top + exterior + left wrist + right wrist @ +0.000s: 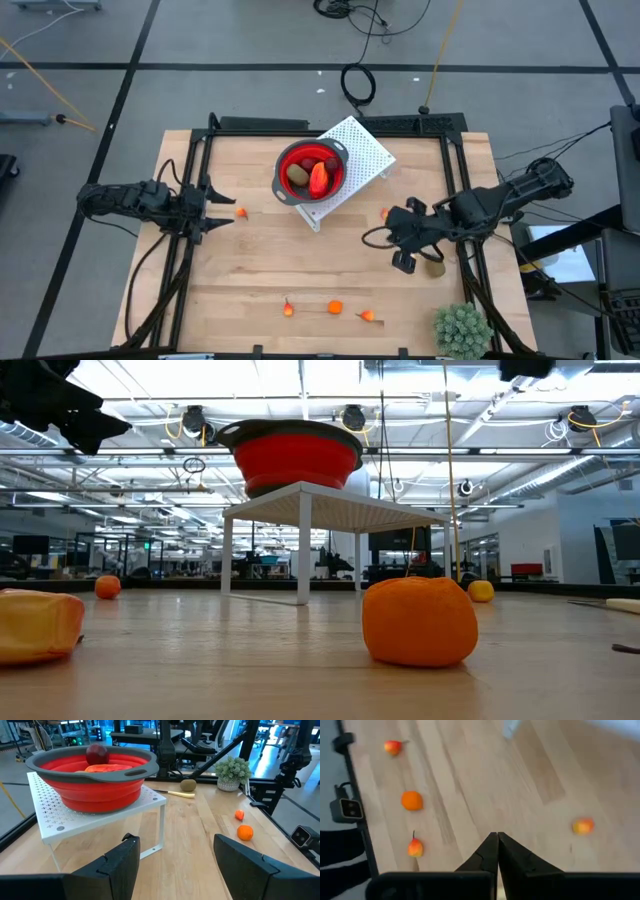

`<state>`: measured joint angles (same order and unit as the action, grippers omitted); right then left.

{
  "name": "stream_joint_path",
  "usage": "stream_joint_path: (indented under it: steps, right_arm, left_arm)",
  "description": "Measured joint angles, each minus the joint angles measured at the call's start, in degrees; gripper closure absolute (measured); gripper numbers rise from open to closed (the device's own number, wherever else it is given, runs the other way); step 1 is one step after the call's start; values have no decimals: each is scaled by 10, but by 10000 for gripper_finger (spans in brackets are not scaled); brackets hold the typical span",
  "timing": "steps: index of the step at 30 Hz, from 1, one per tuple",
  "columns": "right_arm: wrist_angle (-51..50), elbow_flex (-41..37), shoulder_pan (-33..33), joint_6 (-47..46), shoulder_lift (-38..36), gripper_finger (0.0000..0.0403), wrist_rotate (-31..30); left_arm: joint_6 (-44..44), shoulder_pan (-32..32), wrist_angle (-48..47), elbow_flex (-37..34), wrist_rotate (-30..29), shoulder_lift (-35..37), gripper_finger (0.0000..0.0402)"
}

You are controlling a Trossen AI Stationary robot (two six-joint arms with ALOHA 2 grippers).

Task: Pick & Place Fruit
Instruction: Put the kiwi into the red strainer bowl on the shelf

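Note:
A red bowl (312,170) stands on a white perforated stand (362,150) at the table's far middle. It holds an olive-brown oval, a red-orange piece (319,177) and a dark red ball (97,754). Small orange fruit lie loose on the wood: one (241,212) just in front of my left gripper (225,208), one (385,213) near my right gripper (397,245), and three along the near edge (335,307). My left gripper (175,865) is open with nothing between its fingers. My right gripper (497,847) is shut above bare wood and holds nothing.
A spiky green plant ball (462,330) stands at the near right corner. An olive-brown oval (188,785) and a pale yellow stick (177,794) lie by the right arm. Black frame rails (190,230) run along both table sides. Bare wood lies between the stand and the near fruit.

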<state>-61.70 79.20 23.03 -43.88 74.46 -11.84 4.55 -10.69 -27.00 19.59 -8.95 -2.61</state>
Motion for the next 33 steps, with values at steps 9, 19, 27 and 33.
stream_joint_path:
  steps: [9, 19, 27, 33]
  right_arm:
    - [-157, 0, 16, -202, 0, 402, 36]
    - [-239, 0, 16, -289, 0, 374, 47]
    - [-239, 0, 16, -292, 0, 306, 78]
    - [-239, 0, 16, -290, 0, 246, 78]
  left_arm:
    - [-2, 0, 0, 0, 0, 0, 149]
    - [-13, 0, 3, 0, 0, 0, 149]
    - [-23, 0, 12, 0, 0, 0, 149]
    - [-34, 0, 12, 0, 1, 0, 149]
